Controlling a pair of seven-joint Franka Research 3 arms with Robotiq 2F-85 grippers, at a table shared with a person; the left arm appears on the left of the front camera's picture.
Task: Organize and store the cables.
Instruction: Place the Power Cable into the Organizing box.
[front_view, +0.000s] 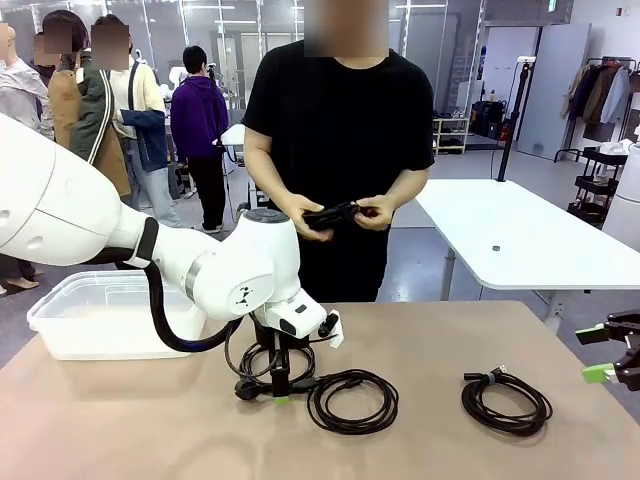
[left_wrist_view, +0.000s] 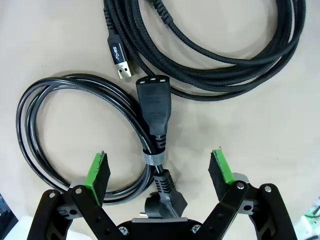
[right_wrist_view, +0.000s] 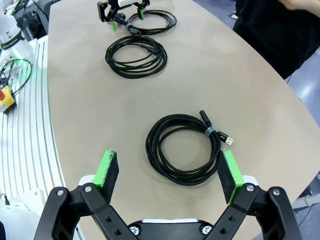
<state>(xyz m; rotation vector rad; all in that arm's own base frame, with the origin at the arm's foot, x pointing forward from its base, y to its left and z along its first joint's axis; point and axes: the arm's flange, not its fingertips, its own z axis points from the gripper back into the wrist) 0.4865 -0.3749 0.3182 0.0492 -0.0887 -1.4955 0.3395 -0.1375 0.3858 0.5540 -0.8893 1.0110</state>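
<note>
Left wrist view: the left hand (left_wrist_view: 159, 169), spread wide, straddles a coiled cable (left_wrist_view: 154, 107) at its binding strap (left_wrist_view: 154, 159), likely the surest pinch point.

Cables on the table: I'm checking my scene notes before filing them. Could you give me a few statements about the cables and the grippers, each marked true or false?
1. The left gripper is open, its pads either side of the coiled power cord. True.
2. The right gripper is shut on a USB cable. False: it is open and apart from that coil.
3. Every cable lies on the table. False: the person holds one coiled cable in both hands.
4. A braided USB cable lies right beside the power cord. True.
</note>
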